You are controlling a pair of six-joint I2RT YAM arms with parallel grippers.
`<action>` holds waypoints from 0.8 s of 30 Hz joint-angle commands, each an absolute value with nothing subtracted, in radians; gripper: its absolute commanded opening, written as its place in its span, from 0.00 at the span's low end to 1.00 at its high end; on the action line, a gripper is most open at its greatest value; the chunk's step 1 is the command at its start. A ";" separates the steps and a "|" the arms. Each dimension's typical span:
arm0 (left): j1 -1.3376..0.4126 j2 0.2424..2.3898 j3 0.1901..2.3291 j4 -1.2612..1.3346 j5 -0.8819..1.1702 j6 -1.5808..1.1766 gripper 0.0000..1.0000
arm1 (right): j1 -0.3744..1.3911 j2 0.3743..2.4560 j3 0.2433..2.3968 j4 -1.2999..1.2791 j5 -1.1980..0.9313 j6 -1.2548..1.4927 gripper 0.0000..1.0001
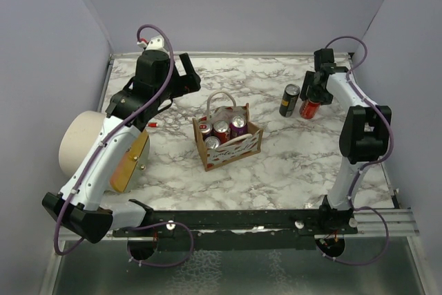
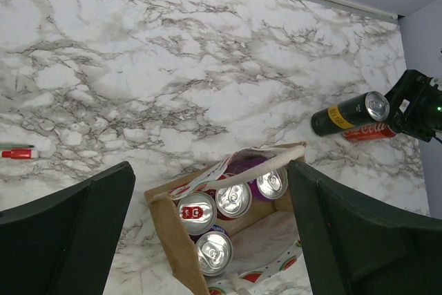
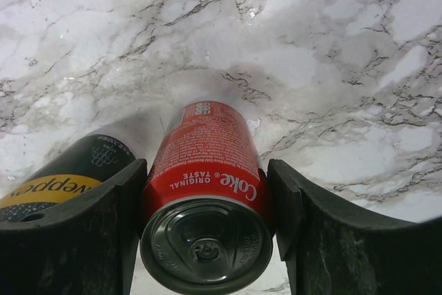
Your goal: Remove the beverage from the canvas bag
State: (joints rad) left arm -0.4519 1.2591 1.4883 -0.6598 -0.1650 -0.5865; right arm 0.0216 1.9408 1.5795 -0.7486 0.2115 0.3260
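canvas bag (image 1: 238,148): upright at mid-table, brown and boxy, white printed band on the near wall, white loop handles (image 1: 222,99) standing up over the mouth; well apart from both grippers.
bag contents: four cans standing top-up and packed close together: red can (image 2: 197,211), silver-topped can (image 2: 235,198) just beside it, purple can (image 2: 271,183) at the far end, fourth can (image 2: 214,252) towards the printed wall.
right gripper (image 1: 315,93): closed around the red Coke can (image 3: 205,164), one finger on each side of the body near the top rim; reached out to the far right of the table.
red Coke can: outside the bag, upright, top towards the wrist camera; resting on the marble or raised just off it, cannot tell which.
dark can (image 1: 289,99): yellow label, standing on the table just beside the Coke can, on the bag's side of it; one right finger (image 3: 128,198) between the two cans.
left gripper (image 1: 188,75): jaws spread wide, nothing between them; above bare marble at the far left, behind the bag, with the bag's mouth in sight between its fingers (image 2: 76,233) in the wrist view.
marble table (image 1: 290,164): white with grey veins.
cream cylinder (image 1: 81,139): on its side at the left edge, orange disc (image 1: 131,164) on the end facing the bag.
small red-and-white object (image 2: 17,152): lying flat on the marble, left of the bag; too small to name.
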 commanded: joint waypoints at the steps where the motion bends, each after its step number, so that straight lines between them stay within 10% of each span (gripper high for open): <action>1: -0.443 1.239 1.498 -0.657 -0.183 -0.570 0.96 | 0.021 1.944 1.612 -0.698 0.193 0.315 0.02; 5: -0.440 1.251 1.501 -0.654 -0.172 -0.570 0.96 | 0.021 1.916 1.543 -0.659 0.186 0.316 0.08; 15: -0.436 1.272 1.502 -0.640 -0.139 -0.569 0.97 | 0.021 1.858 1.498 -0.642 0.152 0.314 0.64; 24: -0.436 1.257 1.486 -0.630 -0.117 -0.578 0.97 | 0.021 1.760 1.564 -0.679 0.157 0.315 0.84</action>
State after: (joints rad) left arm -0.4442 1.2713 1.4883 -0.6594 -0.1478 -0.5838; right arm 0.0212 1.8568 1.5043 -0.6796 0.1707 0.3161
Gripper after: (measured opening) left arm 0.969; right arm 0.826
